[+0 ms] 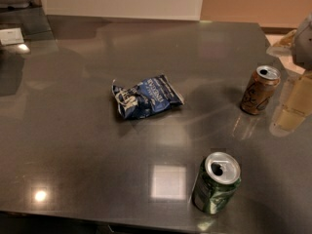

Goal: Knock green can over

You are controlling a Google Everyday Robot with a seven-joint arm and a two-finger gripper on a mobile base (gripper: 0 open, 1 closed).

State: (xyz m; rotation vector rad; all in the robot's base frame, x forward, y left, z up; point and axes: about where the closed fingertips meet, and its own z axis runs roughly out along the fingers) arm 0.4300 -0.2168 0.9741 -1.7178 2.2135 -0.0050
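The claw [294,108] is cut off at the right side of the view, just beside the brown can [260,89], but it is open. The green can [217,183] stands upright near the front edge of the desk [73,130], long axis vertical, silver top up, well apart from the claw. Open desk surface separates it from the blue snack bag [146,97] farther back.

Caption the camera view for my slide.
Dark green metal can stands upright near the front of the grey table; brown-gold can and crumpled blue snack bag farther back; pincer at the right edge.
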